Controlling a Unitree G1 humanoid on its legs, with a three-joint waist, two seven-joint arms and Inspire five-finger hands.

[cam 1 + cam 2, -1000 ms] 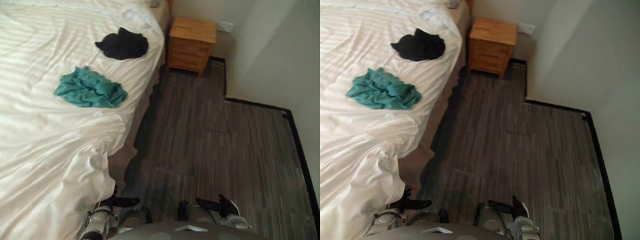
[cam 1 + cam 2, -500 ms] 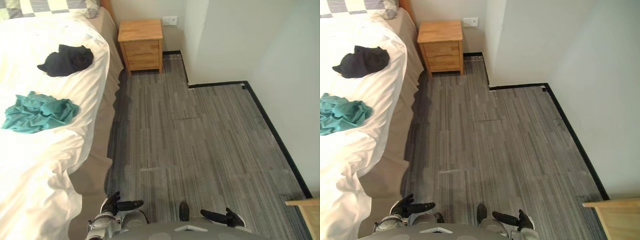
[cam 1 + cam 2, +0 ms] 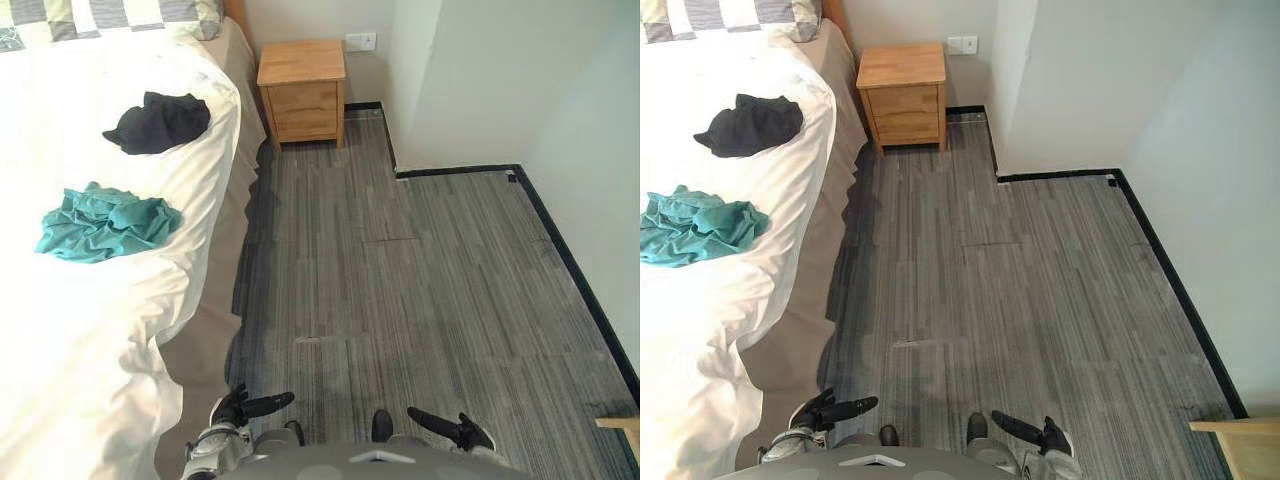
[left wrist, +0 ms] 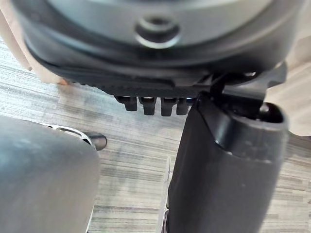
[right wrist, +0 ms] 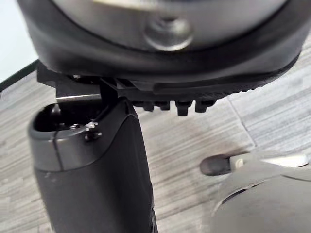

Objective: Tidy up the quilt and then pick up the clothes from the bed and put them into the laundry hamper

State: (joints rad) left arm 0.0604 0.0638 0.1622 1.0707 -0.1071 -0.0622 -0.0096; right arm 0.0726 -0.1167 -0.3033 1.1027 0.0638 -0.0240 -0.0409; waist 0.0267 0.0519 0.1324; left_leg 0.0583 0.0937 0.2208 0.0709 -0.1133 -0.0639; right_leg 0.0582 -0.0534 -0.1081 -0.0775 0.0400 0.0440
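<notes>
Head camera is swinging: the bed [image 3: 208, 335] is taking up less of the eye views than a second ago and the floor [image 3: 420, 280] more, so the whole view is shifting and not the things. The teal garment [image 3: 105, 222] and the black garment [image 3: 160, 122] are keeping the same arrangement on the white quilt [image 3: 90, 340], apart from each other, with the black one lying nearer the nightstand [image 3: 303, 88]. Judgement: the robot is only re-aiming itself alongside the bed. No clothes pickup is under way, and the quilt is still hanging rumpled over the near corner, so the tidying step is looking unfinished. The left robot hand [image 3: 236, 408] is hanging low beside the bed's near corner, fingers straight and relaxed, holding nothing. The right robot hand [image 3: 462, 434] is hanging low over the floor, likewise spread and empty. Both wrist views are agreeing with this, showing bare floor past the fingers. Both garments are lying well apart from either robot hand, up the bed on the robot's left. The teal one is the closer, so a reach is likely calling for a step toward the bed first.
</notes>
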